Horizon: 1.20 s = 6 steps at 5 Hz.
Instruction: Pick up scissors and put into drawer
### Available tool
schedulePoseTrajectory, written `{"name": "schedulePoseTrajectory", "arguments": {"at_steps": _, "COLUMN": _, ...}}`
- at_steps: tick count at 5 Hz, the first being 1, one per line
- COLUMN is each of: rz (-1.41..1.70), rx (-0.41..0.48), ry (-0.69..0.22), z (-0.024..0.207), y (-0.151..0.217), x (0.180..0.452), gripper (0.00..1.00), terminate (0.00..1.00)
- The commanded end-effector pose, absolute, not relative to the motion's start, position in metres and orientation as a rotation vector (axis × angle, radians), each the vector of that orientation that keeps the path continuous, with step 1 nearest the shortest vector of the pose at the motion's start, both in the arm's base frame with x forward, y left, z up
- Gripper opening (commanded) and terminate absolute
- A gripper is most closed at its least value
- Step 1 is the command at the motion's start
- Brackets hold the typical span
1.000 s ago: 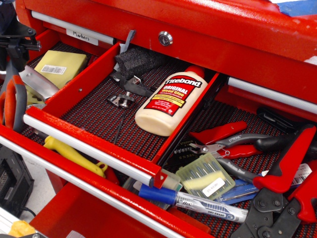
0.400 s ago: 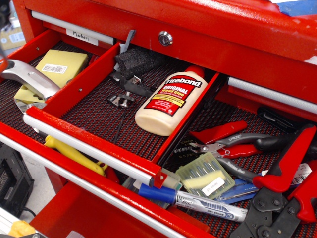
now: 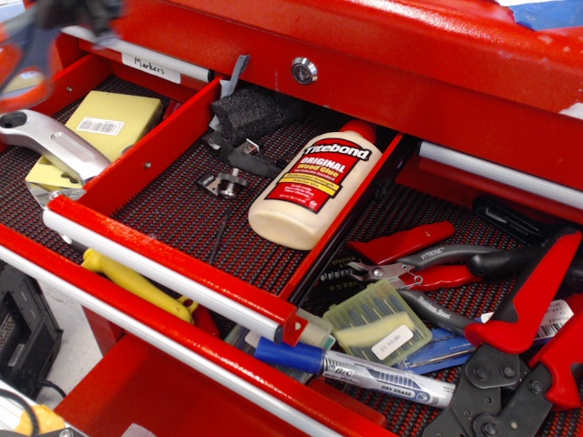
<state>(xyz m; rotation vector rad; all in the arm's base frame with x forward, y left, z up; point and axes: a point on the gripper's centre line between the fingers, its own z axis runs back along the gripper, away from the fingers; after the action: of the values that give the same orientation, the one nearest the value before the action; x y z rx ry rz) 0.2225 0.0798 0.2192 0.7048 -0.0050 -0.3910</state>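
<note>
The scissors (image 3: 20, 56) show as a motion-blurred orange-and-grey loop handle at the top left, lifted in the air above the left drawer. My gripper (image 3: 77, 14) is a dark blur at the top edge just above them and appears shut on them; its fingers are not sharp. The blades are not visible. The drawer (image 3: 150, 150) is the narrow red one in the middle, pulled open, with a dark mesh liner and a silver bar handle (image 3: 173, 269). The scissors are up and to the left of it.
In the drawer lie a Titebond glue bottle (image 3: 310, 187), a black foam block (image 3: 255, 109) and small metal parts (image 3: 223, 182). A silver utility knife (image 3: 55, 141) and a yellow pad (image 3: 109, 118) lie to the left. Red-handled pliers (image 3: 428, 259) and markers (image 3: 364, 373) lie to the right.
The gripper with the scissors rose from the left drawer, left the view at the left edge, and now sits blurred at the top left, higher and further right.
</note>
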Motion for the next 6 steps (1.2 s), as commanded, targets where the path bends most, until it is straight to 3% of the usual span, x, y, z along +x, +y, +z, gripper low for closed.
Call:
{"name": "schedulePoseTrajectory", "arguments": {"at_steps": 1, "rz": -0.328, "rx": 0.902, "ry": -0.018, "z": 0.222, "y": -0.001, "x": 0.255, "gripper": 0.0, "terminate": 0.0}}
{"name": "schedulePoseTrajectory", "arguments": {"at_steps": 2, "rz": -0.279, "rx": 0.868, "ry": -0.041, "z": 0.206, "y": -0.027, "x": 0.268, "gripper": 0.0, "terminate": 0.0}}
{"name": "schedulePoseTrajectory", "arguments": {"at_steps": 3, "rz": -0.222, "rx": 0.761, "ry": -0.051, "z": 0.192, "y": -0.022, "x": 0.26, "gripper": 1.0, "terminate": 0.0}}
{"name": "schedulePoseTrajectory", "arguments": {"at_steps": 6, "rz": -0.222, "rx": 0.761, "ry": -0.051, "z": 0.192, "y": -0.022, "x": 0.26, "gripper": 1.0, "terminate": 0.0}}
